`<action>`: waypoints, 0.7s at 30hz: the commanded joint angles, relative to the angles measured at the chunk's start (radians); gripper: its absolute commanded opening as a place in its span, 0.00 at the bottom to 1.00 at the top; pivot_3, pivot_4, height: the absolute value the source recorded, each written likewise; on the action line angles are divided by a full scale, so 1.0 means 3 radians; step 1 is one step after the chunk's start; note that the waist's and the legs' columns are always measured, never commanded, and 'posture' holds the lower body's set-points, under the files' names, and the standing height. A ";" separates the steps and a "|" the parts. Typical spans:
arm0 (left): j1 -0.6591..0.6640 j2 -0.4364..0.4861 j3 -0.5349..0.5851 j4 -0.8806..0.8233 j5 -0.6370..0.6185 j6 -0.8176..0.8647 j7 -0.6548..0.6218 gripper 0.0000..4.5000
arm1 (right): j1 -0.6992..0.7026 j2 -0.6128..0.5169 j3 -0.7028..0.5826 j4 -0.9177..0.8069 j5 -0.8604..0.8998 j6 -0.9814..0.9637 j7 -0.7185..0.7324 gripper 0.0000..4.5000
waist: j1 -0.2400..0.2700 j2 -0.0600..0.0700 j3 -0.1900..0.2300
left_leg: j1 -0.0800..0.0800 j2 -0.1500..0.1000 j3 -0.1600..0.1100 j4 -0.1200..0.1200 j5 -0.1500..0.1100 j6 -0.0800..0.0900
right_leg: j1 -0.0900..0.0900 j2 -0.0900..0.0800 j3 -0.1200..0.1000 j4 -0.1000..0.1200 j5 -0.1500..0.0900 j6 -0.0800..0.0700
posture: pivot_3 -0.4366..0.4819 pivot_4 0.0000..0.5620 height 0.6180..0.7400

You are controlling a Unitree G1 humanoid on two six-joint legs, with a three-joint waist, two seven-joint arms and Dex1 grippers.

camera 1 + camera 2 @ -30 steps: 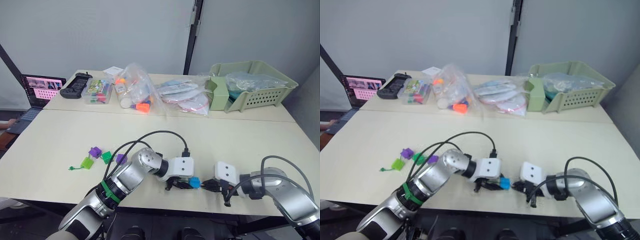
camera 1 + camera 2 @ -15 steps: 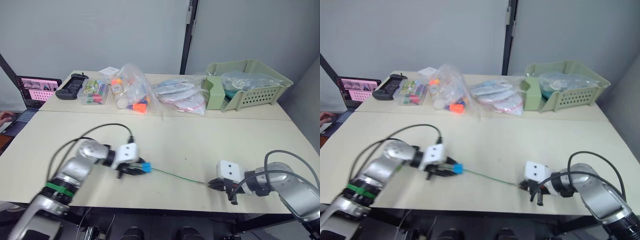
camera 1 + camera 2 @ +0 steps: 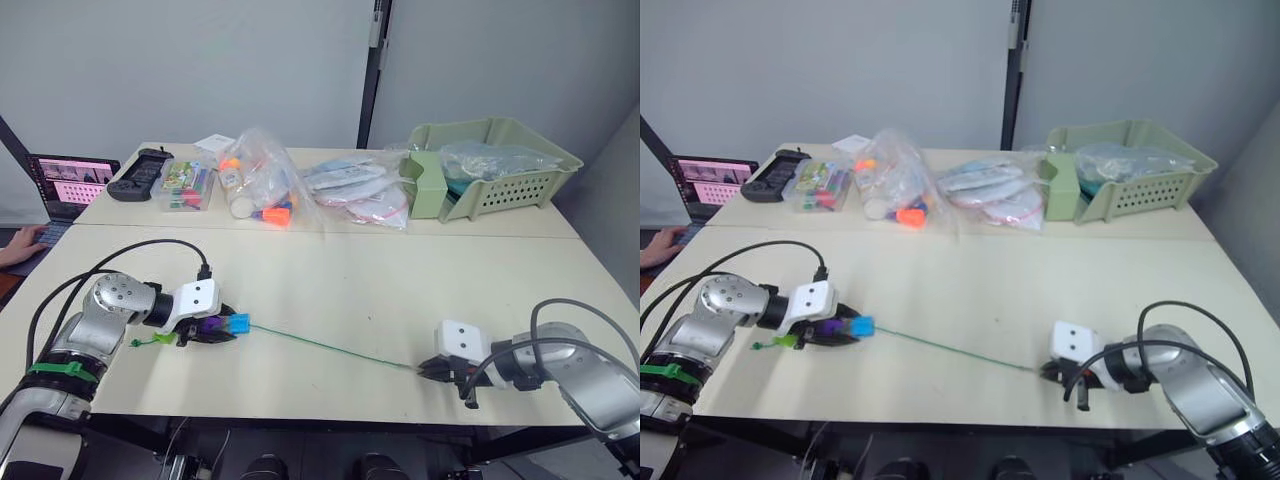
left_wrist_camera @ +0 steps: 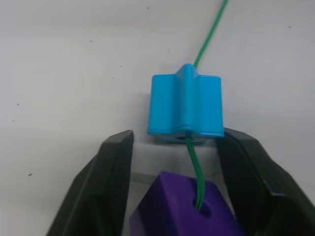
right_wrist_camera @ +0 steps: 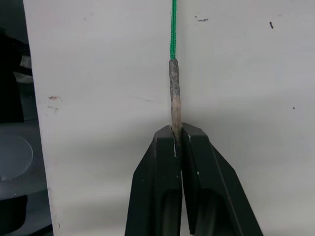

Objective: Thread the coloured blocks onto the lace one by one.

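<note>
The green lace (image 3: 330, 346) lies stretched across the front of the table (image 3: 400, 290). Its stiff tan tip (image 5: 173, 93) is pinched in my shut right gripper (image 3: 428, 368) at the front right. At the front left, a blue block (image 3: 239, 324) and a purple block (image 4: 187, 209) sit side by side, threaded on the lace. My left gripper (image 3: 222, 331) is open, its fingers (image 4: 115, 162) standing on either side of the purple block, with the blue block just past their tips. A green scrap (image 3: 145, 341) shows behind that gripper.
Along the back stand a laptop (image 3: 70, 185), a black controller (image 3: 138, 175), a clear box of coloured pieces (image 3: 187, 183), plastic bags of toys (image 3: 265, 185) and a green basket (image 3: 495, 165). A person's hand (image 3: 20, 245) rests at the left edge.
My left gripper has carried the blue block leftward along the lace until it is close to the purple block, drawing the lace out long. The right gripper has stayed put, holding the tip.
</note>
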 commanded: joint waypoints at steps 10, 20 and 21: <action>-0.0846 0.0519 -0.0490 -0.0574 0.0084 0.0914 -0.0825 1.00 | -0.0029 0.0103 0.0059 -0.0149 -0.0006 0.0138 -0.0062 0.00 | 0.0019 -0.0007 0.0004 | -0.0036 -0.0002 0.0000 0.0006 0.0001 0.0000 | -0.0034 0.0005 0.0000 0.0005 0.0002 -0.0002 | 0.48 0.27 1.00; -0.1655 0.0507 -0.1564 -0.1034 0.0485 0.2227 -0.0826 1.00 | 0.0009 0.0237 0.0145 -0.0223 -0.0046 0.0219 -0.0173 0.00 | 0.0017 -0.0010 0.0005 | -0.0036 0.0002 -0.0003 0.0008 0.0001 0.0000 | -0.0034 0.0012 0.0000 0.0008 -0.0012 0.0021 | 0.48 0.27 1.00; -0.1670 0.0460 -0.1647 -0.0994 0.0552 0.2216 -0.0826 1.00 | 0.0010 0.0243 0.0147 -0.0235 -0.0044 0.0230 -0.0182 0.00 | 0.0013 -0.0010 0.0005 | -0.0036 0.0002 -0.0004 0.0008 0.0001 0.0000 | -0.0034 0.0013 0.0000 0.0008 -0.0012 0.0021 | 0.48 0.27 1.00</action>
